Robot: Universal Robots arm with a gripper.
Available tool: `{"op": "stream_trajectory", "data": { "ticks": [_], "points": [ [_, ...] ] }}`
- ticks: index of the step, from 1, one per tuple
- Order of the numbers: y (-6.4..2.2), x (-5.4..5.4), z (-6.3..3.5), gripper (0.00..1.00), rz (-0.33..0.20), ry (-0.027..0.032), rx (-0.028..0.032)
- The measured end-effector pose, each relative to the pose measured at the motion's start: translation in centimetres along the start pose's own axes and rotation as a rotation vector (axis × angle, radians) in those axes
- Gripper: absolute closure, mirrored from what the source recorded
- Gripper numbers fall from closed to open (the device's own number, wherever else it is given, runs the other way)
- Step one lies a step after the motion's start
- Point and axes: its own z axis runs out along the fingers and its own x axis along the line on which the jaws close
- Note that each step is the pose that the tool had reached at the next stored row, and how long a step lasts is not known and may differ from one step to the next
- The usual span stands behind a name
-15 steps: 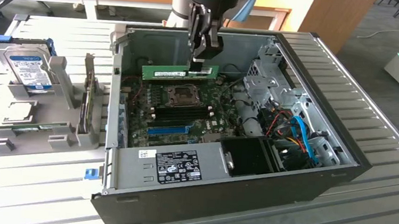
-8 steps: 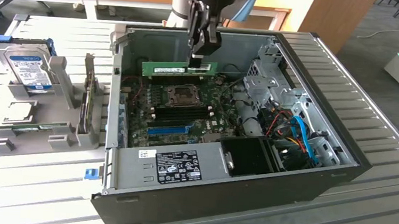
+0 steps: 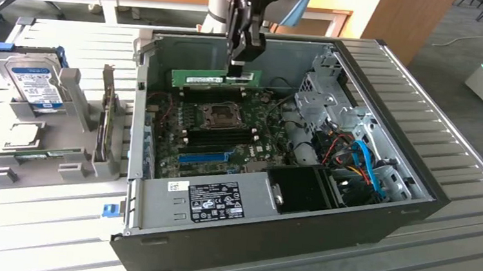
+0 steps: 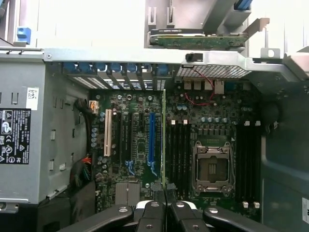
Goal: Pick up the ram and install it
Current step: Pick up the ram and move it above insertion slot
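Your ram (image 3: 201, 78) is a long, thin green board with a white label on its face. It stands on edge with its long side level, pinched a little right of its middle in the exterior view by the closed gripper (image 3: 245, 70). It hangs over the motherboard (image 3: 224, 131). In the wrist view it shows edge-on as a thin green line (image 4: 164, 140), parallel to and just beside the black memory slots (image 4: 179, 150). You cannot confirm seating from either view.

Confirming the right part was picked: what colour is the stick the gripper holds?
Green with a white label; the ram shows best in the exterior view.
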Motion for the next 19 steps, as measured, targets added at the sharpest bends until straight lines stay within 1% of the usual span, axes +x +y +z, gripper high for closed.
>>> {"op": "stream_trajectory", "data": {
  "ticks": [13, 19],
  "points": [
    [-0.01, -2.3, -0.03, 0.88, 0.0, 0.0001, 0.0],
    [-0.02, -2.5, -0.04, 0.88, 0.0, 0.0001, 0.0]
  ]
}}
